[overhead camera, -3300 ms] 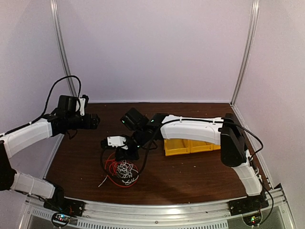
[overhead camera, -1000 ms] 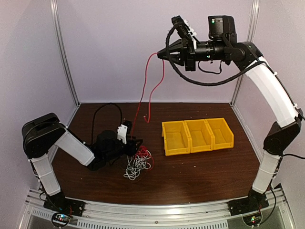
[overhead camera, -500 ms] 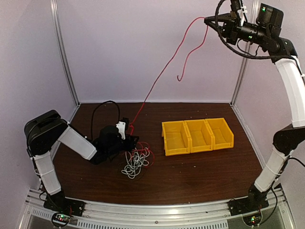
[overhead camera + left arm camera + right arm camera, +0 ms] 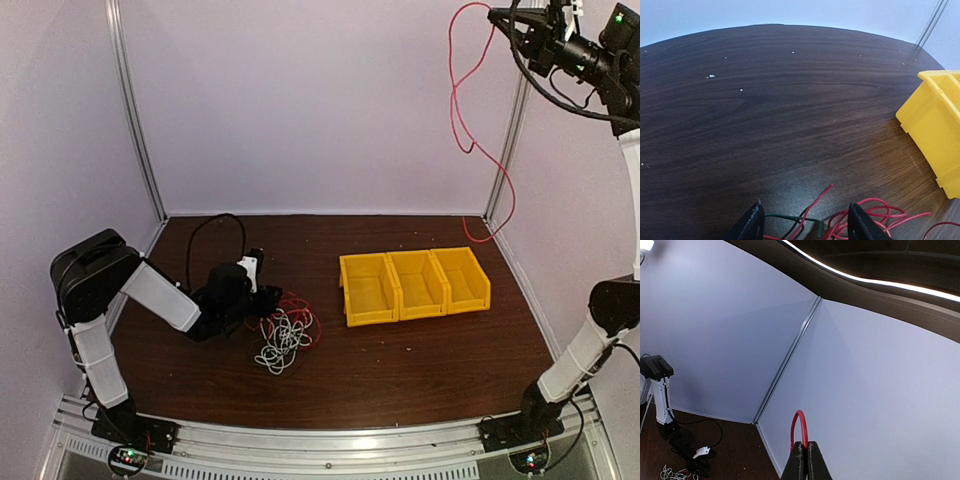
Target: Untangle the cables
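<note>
A long red cable (image 4: 455,110) hangs from my right gripper (image 4: 497,13), high at the back right. Its lower end hangs free in the air in front of the right rear corner. In the right wrist view the right gripper (image 4: 805,456) is shut on a small red loop (image 4: 799,426) of that cable. A clump of white and red cables (image 4: 283,338) lies on the table left of centre. My left gripper (image 4: 268,302) rests low at the clump's left edge. In the left wrist view the left gripper (image 4: 805,227) is open, with a red wire end (image 4: 815,202) and a green wire (image 4: 790,218) lying loose between its fingers.
A row of three yellow bins (image 4: 415,285) stands right of the clump, and its near corner (image 4: 935,135) shows in the left wrist view. A thick black arm cable (image 4: 205,235) arches over the left arm. Purple walls with metal posts enclose the dark wooden table (image 4: 400,370).
My right arm swung further right and up, and the red cable came free of the clump and now hangs at the right. My left gripper closed partway.
</note>
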Controlling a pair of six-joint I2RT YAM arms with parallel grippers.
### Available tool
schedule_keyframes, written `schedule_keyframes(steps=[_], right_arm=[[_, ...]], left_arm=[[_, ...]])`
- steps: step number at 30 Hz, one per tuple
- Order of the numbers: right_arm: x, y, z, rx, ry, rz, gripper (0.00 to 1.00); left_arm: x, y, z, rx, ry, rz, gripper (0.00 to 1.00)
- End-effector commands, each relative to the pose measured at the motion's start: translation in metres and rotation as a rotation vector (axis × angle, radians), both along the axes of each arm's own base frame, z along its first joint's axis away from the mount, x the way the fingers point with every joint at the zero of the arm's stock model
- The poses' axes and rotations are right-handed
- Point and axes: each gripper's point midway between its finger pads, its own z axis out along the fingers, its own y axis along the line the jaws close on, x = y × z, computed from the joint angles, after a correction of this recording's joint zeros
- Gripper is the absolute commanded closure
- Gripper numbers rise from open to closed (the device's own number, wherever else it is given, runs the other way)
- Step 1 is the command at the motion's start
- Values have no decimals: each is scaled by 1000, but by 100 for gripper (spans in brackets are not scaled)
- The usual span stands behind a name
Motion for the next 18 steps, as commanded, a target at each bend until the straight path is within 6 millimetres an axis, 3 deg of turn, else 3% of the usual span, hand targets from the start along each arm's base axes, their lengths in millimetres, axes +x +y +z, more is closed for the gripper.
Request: schedule_keyframes(steps=[1, 9, 14, 18], right_arm=[[25, -9, -20, -27, 41, -102, 100], [59, -23, -71, -70, 143, -207, 100], [72, -28, -102, -93, 207, -240, 100], [86, -34, -139, -114, 281, -261, 100]], left_arm=[[4, -1, 19, -38, -38, 4, 40], [5, 0, 63, -93, -58, 22, 26], [5, 10, 92, -94, -80, 70, 21], [4, 20, 107, -100, -87, 119, 19]])
